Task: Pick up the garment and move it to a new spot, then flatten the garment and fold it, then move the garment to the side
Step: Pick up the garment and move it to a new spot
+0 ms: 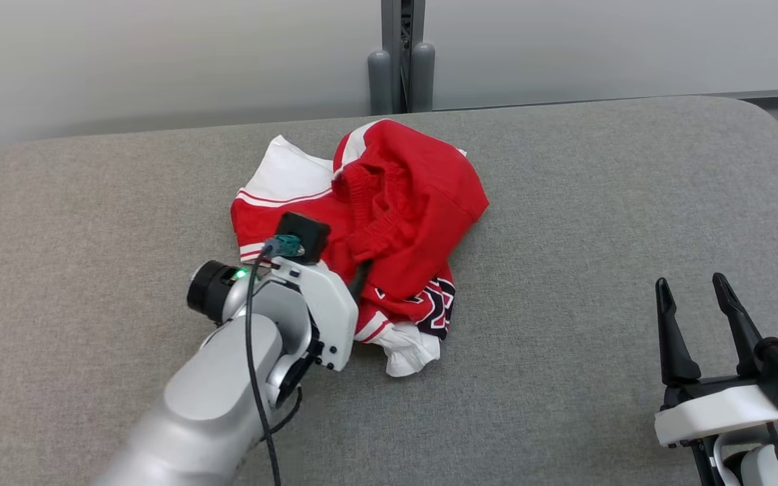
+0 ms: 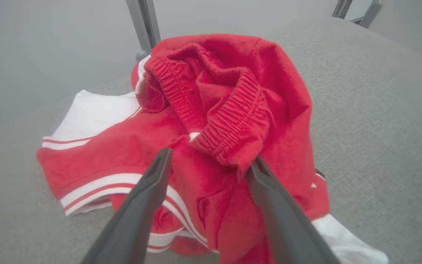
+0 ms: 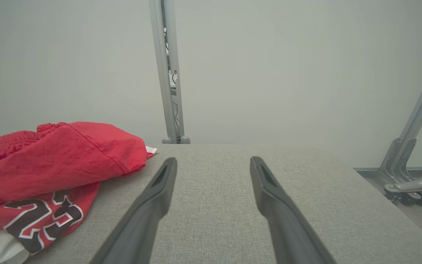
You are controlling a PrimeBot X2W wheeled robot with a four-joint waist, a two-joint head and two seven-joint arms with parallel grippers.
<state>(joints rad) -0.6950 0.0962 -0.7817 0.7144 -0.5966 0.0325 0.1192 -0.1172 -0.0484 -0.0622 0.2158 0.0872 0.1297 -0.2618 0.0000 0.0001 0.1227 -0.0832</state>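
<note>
1. Plainly soft goods: red-and-white garment, crumpled in a heap near the middle of the grey padded surface, somewhat toward its far edge.
2. Probably light and limp. Expect sagging and trailing from any single hold, with no risk of breakage. Looks fleecy, so likely to grip well between the fingers rather than slip.
3. Left gripper spread wide and low over the heap, fingers to either side of the ribbed waistband. One finger touching or just beside a fold of the rib, hard to tell which. Nothing pinched.
4. Right gripper likewise spread and holding nothing, well apart from the heap at the near right, over bare upholstery.
5. Best taken at the waistband: thick, elastic, bunched on top of the pile, offering a firm bite clear of the upholstery.
6. For flattening, better gripped at two separate points along that band, one per gripper, to let the legs hang and spread.
7. Less promising: the white hem and the printed number patch, both thin layers lying flat and harder to get under without snagging the grey cloth beneath.
</note>
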